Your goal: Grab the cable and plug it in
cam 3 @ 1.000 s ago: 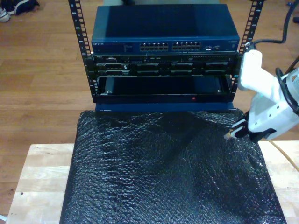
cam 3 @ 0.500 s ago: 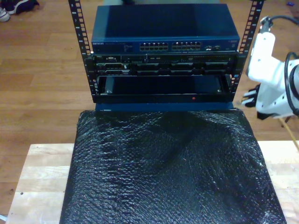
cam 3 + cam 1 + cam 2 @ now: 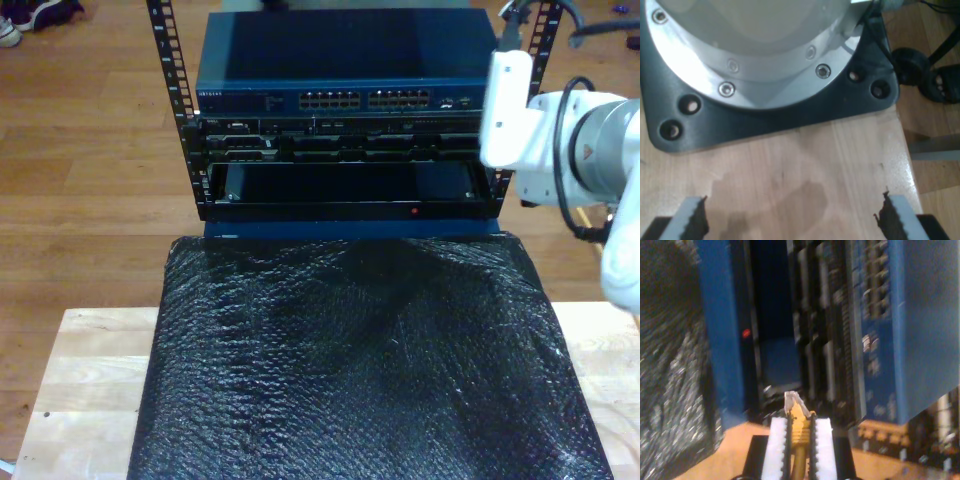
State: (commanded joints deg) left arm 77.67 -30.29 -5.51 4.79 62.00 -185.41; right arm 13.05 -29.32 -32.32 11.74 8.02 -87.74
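Our second hand [image 3: 799, 440] is pressed together on the cable [image 3: 799, 450], its two white toothed fingers [image 3: 777, 445] pinching the yellow-orange cord just behind the clear plug [image 3: 792, 401], which sticks out past the fingertips. The plug hangs in the air, apart from everything, pointing toward the dark front of the rack [image 3: 815, 335] with the blue switch [image 3: 890, 330] beside it.

Our first hand [image 3: 790, 220] is spread wide with nothing between its fingers [image 3: 690, 220]; it hovers over a pale wooden surface [image 3: 805, 175], and beyond it sits the black base plate [image 3: 765, 125] and round silver foot [image 3: 745, 50] of an arm.

In the exterior view, the wooden surface [image 3: 85, 380] lies nearest, covered by a black bubbly sheet [image 3: 360, 360]. A white arm [image 3: 540, 130] reaches in from the exterior view's right, raised to the height of the rack [image 3: 345, 170], its front end overlapping the rack's corner on that side. The blue switch [image 3: 350, 70] with its rows of ports sits on top, with the open bay below it. Wooden floor [image 3: 90, 160] lies behind
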